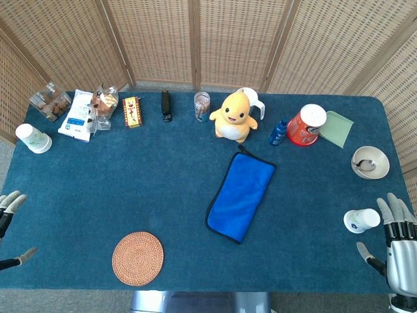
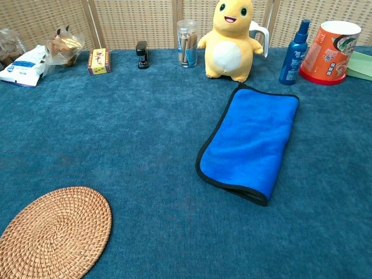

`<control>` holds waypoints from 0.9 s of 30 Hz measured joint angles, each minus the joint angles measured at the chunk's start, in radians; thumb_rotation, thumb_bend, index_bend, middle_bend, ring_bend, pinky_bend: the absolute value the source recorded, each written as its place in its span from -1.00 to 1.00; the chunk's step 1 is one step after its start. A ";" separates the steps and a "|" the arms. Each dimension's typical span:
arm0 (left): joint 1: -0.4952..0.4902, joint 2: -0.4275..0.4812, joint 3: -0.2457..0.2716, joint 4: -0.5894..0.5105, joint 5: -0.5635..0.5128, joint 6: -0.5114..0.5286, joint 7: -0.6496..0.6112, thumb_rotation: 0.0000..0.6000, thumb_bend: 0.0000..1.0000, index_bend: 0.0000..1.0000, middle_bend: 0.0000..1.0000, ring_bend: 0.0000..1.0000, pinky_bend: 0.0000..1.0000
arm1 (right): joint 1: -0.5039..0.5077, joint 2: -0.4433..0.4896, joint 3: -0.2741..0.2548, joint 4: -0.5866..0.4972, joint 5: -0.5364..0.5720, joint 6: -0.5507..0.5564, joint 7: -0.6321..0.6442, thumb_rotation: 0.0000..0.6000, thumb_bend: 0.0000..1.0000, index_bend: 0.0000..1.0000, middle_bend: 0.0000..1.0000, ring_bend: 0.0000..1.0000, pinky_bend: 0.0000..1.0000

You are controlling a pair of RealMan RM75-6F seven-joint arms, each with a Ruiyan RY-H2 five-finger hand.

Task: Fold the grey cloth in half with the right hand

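Observation:
The only cloth on the table is blue with a dark border (image 1: 241, 195); no grey one shows. It lies folded lengthwise right of centre, one layer on another, and also shows in the chest view (image 2: 250, 145). My right hand (image 1: 399, 251) is at the lower right corner of the head view, over the table's front right corner, fingers spread and holding nothing, far from the cloth. My left hand (image 1: 8, 218) peeks in at the lower left edge, fingers apart and empty. Neither hand appears in the chest view.
A white paper cup (image 1: 360, 220) stands just left of my right hand, a bowl with a spoon (image 1: 370, 162) behind it. A woven coaster (image 1: 137, 258) lies front left. A yellow plush (image 1: 233, 116), spray bottle (image 1: 278, 132) and red tub (image 1: 306, 124) line the back.

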 measured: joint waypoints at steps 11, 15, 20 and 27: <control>-0.003 -0.002 0.002 -0.004 0.002 -0.011 0.014 1.00 -0.76 -1.00 -1.00 -1.00 -1.00 | -0.009 0.007 0.007 -0.004 -0.003 -0.017 0.008 1.00 -1.00 -0.92 -1.00 -1.00 -0.60; -0.003 -0.002 0.001 -0.006 -0.004 -0.013 0.014 1.00 -0.76 -1.00 -1.00 -1.00 -1.00 | -0.012 0.013 0.010 -0.008 0.001 -0.025 0.018 1.00 -1.00 -0.92 -1.00 -1.00 -0.60; -0.002 0.001 -0.001 -0.004 -0.007 -0.011 0.004 1.00 -0.76 -1.00 -1.00 -1.00 -1.00 | -0.015 0.016 0.012 -0.012 0.002 -0.033 0.020 1.00 -1.00 -0.92 -1.00 -1.00 -0.62; -0.003 0.002 0.001 -0.007 -0.008 -0.017 0.007 1.00 -0.76 -1.00 -1.00 -1.00 -1.00 | -0.019 0.017 0.014 -0.015 -0.004 -0.038 0.017 1.00 -1.00 -0.92 -1.00 -1.00 -0.62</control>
